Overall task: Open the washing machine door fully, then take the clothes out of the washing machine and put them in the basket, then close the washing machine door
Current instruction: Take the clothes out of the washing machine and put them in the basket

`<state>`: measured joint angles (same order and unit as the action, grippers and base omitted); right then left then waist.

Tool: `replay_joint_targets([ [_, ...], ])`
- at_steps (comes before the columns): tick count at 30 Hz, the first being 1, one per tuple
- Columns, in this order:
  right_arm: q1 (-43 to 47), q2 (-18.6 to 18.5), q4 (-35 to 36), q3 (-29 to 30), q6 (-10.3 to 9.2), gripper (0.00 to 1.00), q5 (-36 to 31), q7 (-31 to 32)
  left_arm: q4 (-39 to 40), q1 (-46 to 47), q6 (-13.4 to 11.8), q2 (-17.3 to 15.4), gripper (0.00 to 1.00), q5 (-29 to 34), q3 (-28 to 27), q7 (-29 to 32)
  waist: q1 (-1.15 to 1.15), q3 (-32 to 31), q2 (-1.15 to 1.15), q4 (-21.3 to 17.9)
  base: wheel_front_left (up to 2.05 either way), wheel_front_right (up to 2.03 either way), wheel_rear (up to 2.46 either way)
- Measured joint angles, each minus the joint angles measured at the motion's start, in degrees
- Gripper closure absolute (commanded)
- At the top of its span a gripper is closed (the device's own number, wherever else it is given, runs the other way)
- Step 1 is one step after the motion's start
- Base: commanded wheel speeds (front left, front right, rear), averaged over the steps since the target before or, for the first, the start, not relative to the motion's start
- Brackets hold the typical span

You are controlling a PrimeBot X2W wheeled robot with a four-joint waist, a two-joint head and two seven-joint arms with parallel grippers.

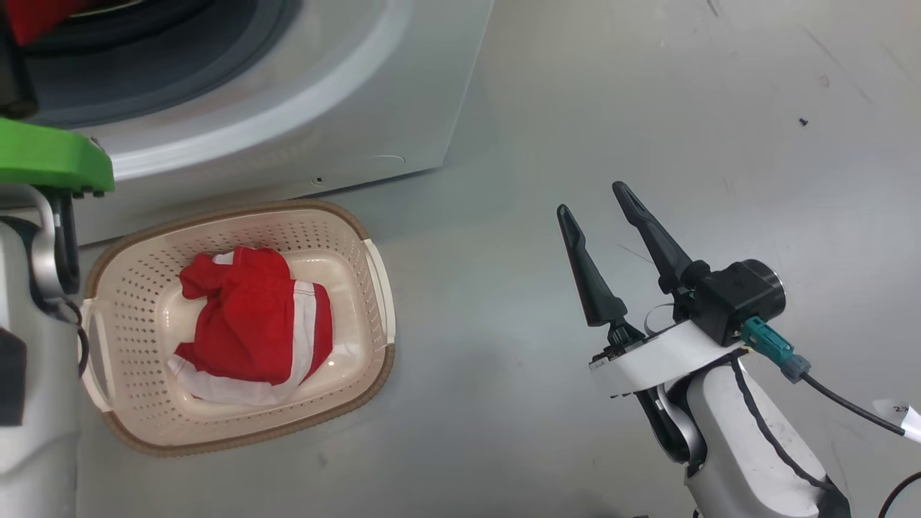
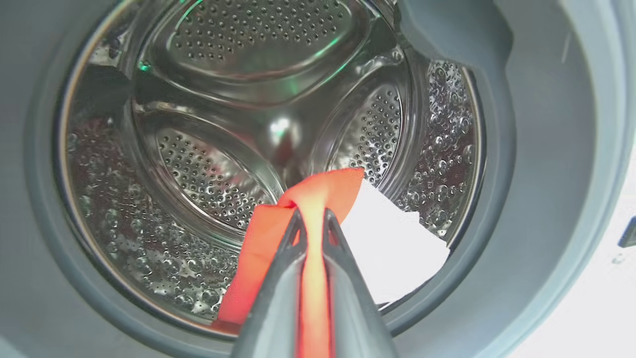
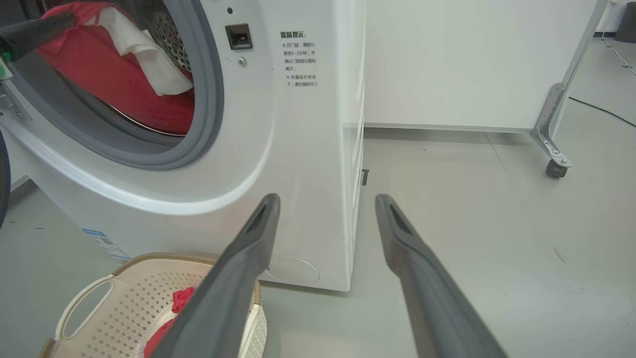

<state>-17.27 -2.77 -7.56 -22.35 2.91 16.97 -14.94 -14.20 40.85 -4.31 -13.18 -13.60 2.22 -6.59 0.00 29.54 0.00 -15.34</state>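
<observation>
Left gripper [image 2: 312, 215]: fingers pressed almost together, pinching a fold of the red garment [image 2: 258, 248] at the drum mouth, the fabric running up between them and its white panel spreading to one side in front of the steel drum. The left forearm stood at the lower left of the head view, bearing a green fitting [image 1: 50, 158], and reached up to the washing machine [image 1: 302, 108]. Right gripper [image 1: 591, 199]: fingers spread wide, nothing between them, held over bare grey floor [image 1: 647, 108], well apart from the basket [image 1: 137, 338] and pointing towards the machine's lower front corner. Basket: on the floor just before the machine's front, its brown rim near the white panel. In it lay a second red garment [image 1: 252, 316], bunched, with white stripes along its lower edge. Washing machine: drum mouth open, with the held garment hanging across the opening. Steel drum [image 2: 213, 174]: perforated, otherwise bare behind the garment. Front panel: a dark latch socket [image 3: 239, 36], printed text [image 3: 299, 59], and a blue label [image 3: 102, 241] near the base. Beyond the machine stood a white partition [image 3: 472, 59] on a castor [image 3: 555, 169].
</observation>
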Motion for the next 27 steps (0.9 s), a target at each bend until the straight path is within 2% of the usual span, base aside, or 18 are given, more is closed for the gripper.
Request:
replay_joint_targets([
  [10,2.77,-0.04,-1.21,1.62,0.05,0.0,-1.03,0.0,6.27,-6.53,-0.77,1.49,1.0,0.26,0.66,-4.53,0.0,-5.36,0.0,2.38,0.0,0.0,0.0],
  [27,7.36,-0.1,-3.01,3.41,0.55,0.0,-2.99,0.0,18.27,-14.02,-1.47,2.45,1.0,2.24,0.55,-6.1,0.0,-15.49,0.0,4.78,0.0,0.0,0.0],
])
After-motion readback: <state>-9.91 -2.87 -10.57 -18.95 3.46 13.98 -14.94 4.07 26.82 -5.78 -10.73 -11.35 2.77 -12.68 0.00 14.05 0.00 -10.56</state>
